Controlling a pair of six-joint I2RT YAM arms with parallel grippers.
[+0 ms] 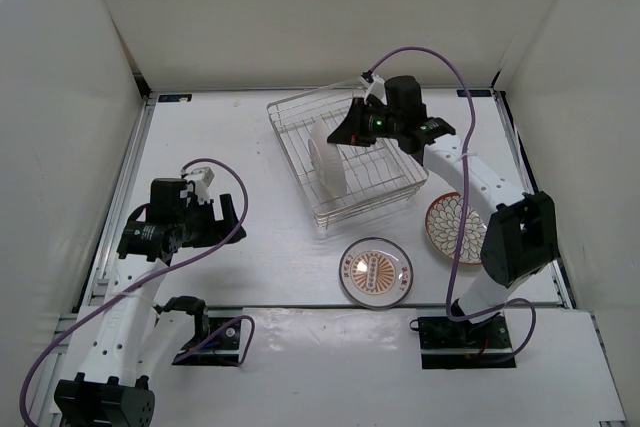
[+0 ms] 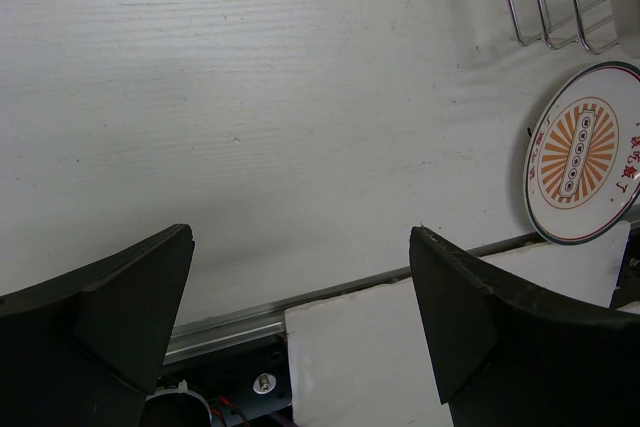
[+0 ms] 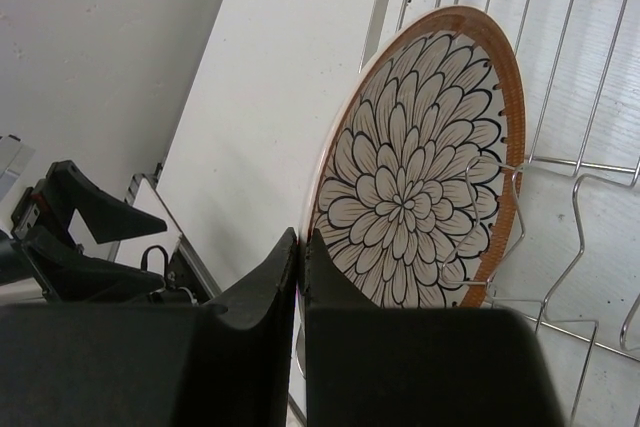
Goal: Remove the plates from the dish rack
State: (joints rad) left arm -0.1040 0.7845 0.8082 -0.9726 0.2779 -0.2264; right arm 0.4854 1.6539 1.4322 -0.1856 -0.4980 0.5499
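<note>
One flower-faced plate (image 3: 420, 177) upright on edge among the wires of the dish rack (image 1: 380, 197), rim pinched in the closed right gripper (image 3: 303, 235). Flat on the table (image 2: 250, 97) just in front of the rack: sunburst plate (image 1: 377, 271), petal plate (image 1: 450, 227). Well apart to the left, left gripper (image 2: 300, 237) spread wide, holding nothing.

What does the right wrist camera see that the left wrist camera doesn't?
Only the right wrist view: the petal plate standing on edge in the dish rack, with the right gripper shut on its rim. Only the left wrist view: the sunburst plate lying flat on the table, and the left gripper wide open, holding nothing. Both: dish rack wires and the white table.
</note>
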